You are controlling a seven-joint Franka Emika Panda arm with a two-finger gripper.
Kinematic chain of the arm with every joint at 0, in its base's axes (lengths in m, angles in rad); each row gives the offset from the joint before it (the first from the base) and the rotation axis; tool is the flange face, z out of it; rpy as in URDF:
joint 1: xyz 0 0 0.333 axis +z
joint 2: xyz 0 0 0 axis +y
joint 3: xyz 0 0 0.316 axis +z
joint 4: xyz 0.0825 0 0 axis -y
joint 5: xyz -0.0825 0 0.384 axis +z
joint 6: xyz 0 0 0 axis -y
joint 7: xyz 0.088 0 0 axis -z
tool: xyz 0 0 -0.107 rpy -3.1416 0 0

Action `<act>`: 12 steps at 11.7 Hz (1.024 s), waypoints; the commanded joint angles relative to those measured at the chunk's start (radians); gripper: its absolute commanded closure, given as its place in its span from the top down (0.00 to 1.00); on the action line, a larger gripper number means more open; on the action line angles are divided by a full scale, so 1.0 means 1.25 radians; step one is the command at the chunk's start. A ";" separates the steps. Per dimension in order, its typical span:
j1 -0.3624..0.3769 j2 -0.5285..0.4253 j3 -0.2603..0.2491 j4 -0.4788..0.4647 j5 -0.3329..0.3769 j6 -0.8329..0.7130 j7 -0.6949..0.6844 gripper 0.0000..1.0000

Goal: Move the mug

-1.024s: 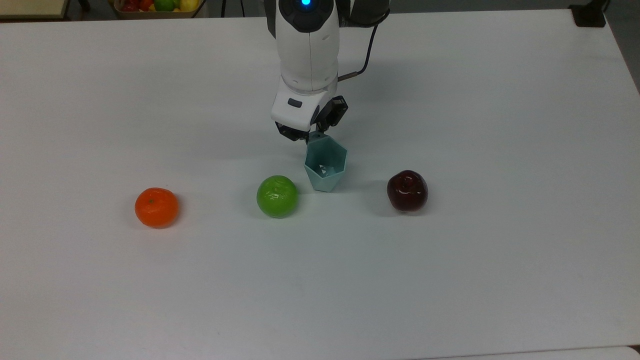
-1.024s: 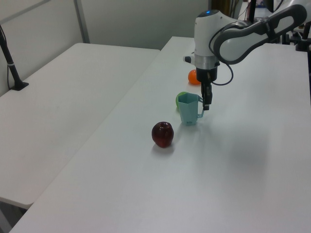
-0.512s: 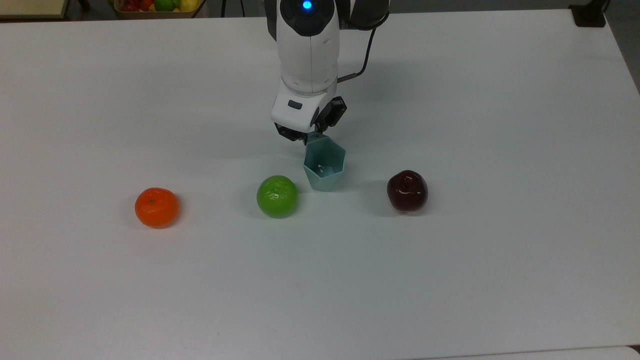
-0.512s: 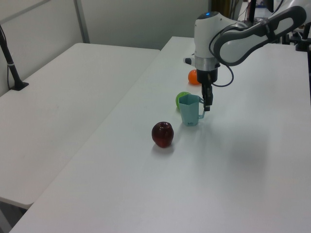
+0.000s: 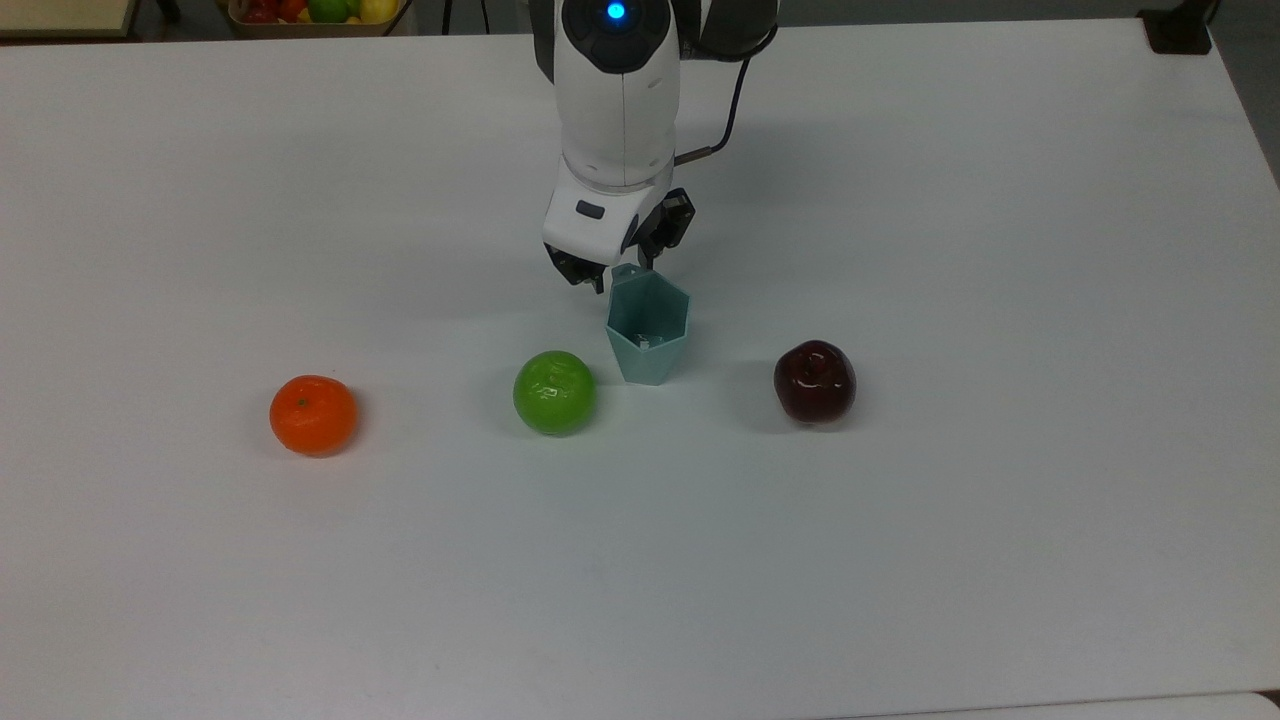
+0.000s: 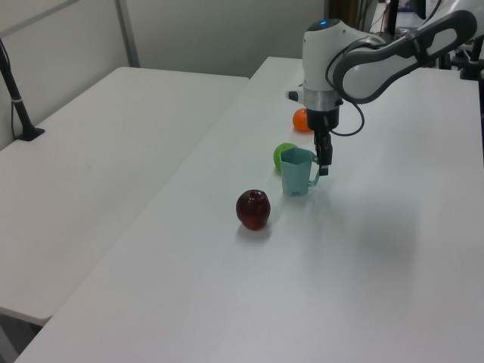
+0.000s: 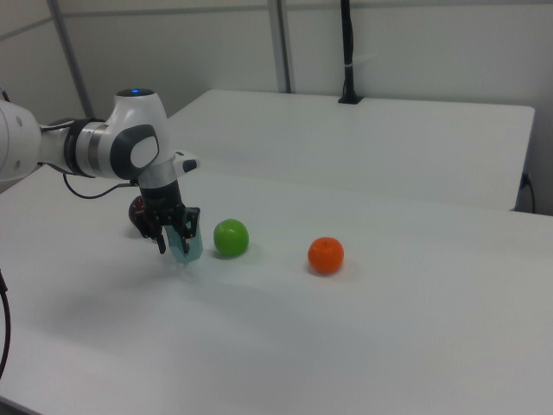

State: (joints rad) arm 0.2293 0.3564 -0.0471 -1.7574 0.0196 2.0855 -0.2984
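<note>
The pale teal faceted mug (image 5: 648,335) stands upright on the white table (image 5: 900,560), between a green apple and a dark red apple. In the left view the mug (image 6: 296,172) has its handle turned toward the arm. My gripper (image 5: 620,272) hangs straight down at the mug's far side, by the handle. In the right view the gripper (image 7: 175,237) shows its fingers spread, open, with the handle between them and the mug (image 7: 187,246) just behind.
A green apple (image 5: 554,392) lies close to the mug on the top view's left, a dark red apple (image 5: 814,381) on the top view's right, and an orange (image 5: 313,414) farther left. A fruit box (image 5: 315,14) sits past the table's far edge.
The mug has gone from slightly tilted to standing upright on the table. The gripper's fingers have parted a little at the handle, and the arm has barely shifted.
</note>
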 commanded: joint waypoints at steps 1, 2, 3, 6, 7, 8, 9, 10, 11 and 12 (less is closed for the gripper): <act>0.003 -0.058 -0.005 -0.009 -0.010 -0.038 -0.002 0.62; -0.002 -0.088 -0.006 -0.007 -0.010 -0.078 -0.002 0.66; -0.008 -0.120 -0.014 -0.003 -0.010 -0.114 0.001 0.78; -0.014 -0.198 -0.068 0.035 -0.010 -0.244 0.062 1.00; -0.014 -0.203 -0.081 0.069 -0.011 -0.292 0.095 1.00; -0.014 -0.204 -0.095 0.104 -0.011 -0.333 0.139 1.00; -0.014 -0.205 -0.120 0.144 -0.012 -0.372 0.184 1.00; -0.014 -0.208 -0.144 0.167 -0.017 -0.391 0.202 1.00; -0.014 -0.214 -0.165 0.183 -0.019 -0.408 0.203 1.00; -0.014 -0.219 -0.177 0.188 -0.022 -0.415 0.204 1.00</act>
State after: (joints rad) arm 0.1997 0.0923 -0.2117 -1.5739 0.0099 1.6273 -0.0828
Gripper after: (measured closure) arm 0.000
